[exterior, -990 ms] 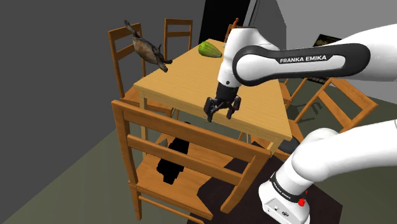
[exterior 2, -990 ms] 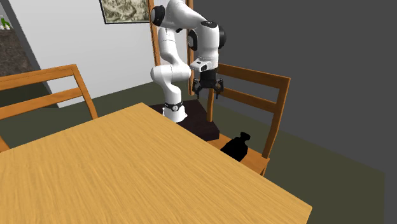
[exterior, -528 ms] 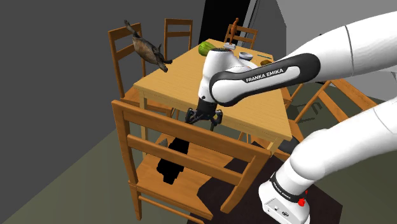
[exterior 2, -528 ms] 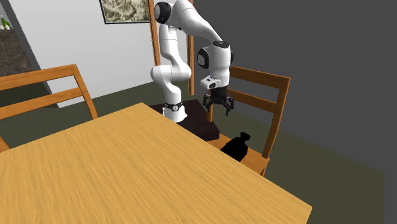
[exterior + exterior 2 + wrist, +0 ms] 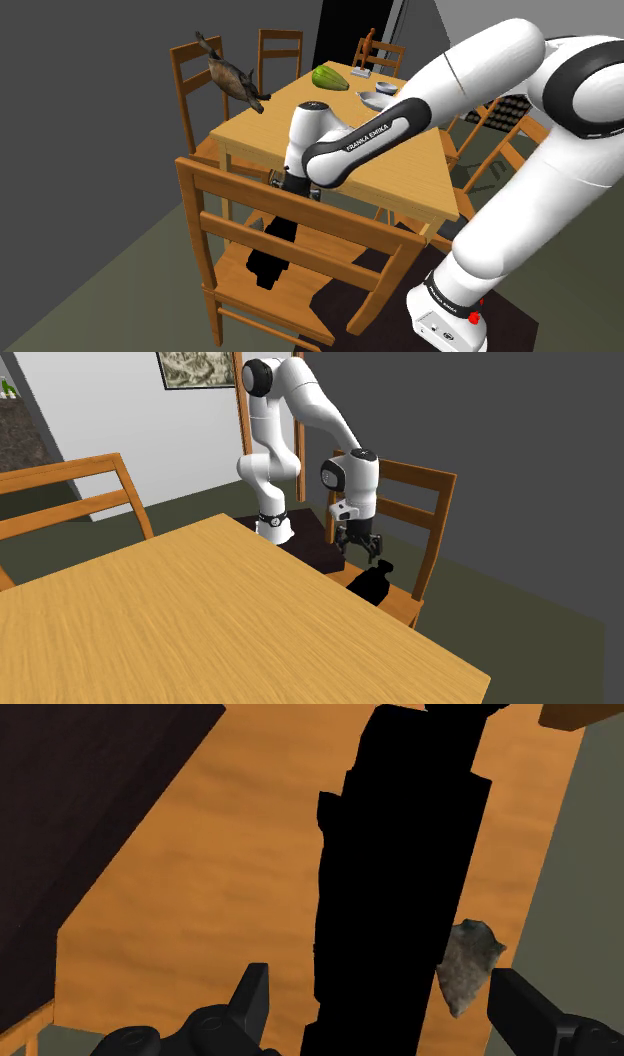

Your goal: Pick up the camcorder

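The camcorder [image 5: 272,250] is a plain black, long body lying on the seat of a wooden chair [image 5: 300,292]. It also shows in the second exterior view as the camcorder [image 5: 372,582], on the chair beside the table. My gripper [image 5: 289,188] hangs just above it, partly behind the chair's top rail, and the gripper [image 5: 360,549] points down at the camcorder's end. In the wrist view the camcorder [image 5: 400,874] runs between my fingers [image 5: 255,994], which stand wide apart and do not touch it. The gripper [image 5: 385,1014] is open.
The chair's back rails [image 5: 290,205] stand close to my hand. Beyond it is a wooden table [image 5: 300,125] with a duck-like figure [image 5: 235,78], a green melon [image 5: 330,77] and a bowl [image 5: 372,100]. More chairs ring the table. A grey stone-like lump [image 5: 468,966] lies beside the camcorder.
The arm has swung down from above the table's edge towards the chair seat. The gripper now hangs just over the camcorder, still open.
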{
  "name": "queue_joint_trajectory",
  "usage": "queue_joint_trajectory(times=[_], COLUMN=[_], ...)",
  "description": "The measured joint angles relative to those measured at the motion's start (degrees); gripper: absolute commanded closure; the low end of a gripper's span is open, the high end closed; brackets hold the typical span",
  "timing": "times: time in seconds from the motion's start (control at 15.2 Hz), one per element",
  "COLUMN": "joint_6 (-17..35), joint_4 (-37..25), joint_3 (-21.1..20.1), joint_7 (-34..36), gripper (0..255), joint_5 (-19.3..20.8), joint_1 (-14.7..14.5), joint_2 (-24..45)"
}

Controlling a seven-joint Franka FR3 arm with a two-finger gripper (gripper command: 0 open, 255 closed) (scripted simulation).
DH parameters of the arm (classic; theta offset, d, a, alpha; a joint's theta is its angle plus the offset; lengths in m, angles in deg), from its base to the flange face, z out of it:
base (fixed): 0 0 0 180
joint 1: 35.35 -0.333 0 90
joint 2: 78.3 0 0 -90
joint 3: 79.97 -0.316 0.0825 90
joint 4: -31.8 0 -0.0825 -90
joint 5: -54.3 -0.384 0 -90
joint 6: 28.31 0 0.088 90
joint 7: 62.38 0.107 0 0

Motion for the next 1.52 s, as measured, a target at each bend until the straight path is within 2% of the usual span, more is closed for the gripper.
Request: queue_joint_trajectory(times=[0.26,0.79,0.86,1.52], joint_6=[4.63,9.83,10.01,10.16], joint_4=[-4.7,-5.71,-5.75,-5.8], joint_3=[2.28,6.19,6.34,6.47], joint_7=[14.28,20.82,21.01,21.17], gripper=[0,0,255,255], joint_5=[10.57,17.91,18.16,18.37], joint_1=[-1.25,-4.18,-4.32,-4.43], joint_2=[10.51,17.68,17.91,18.08])
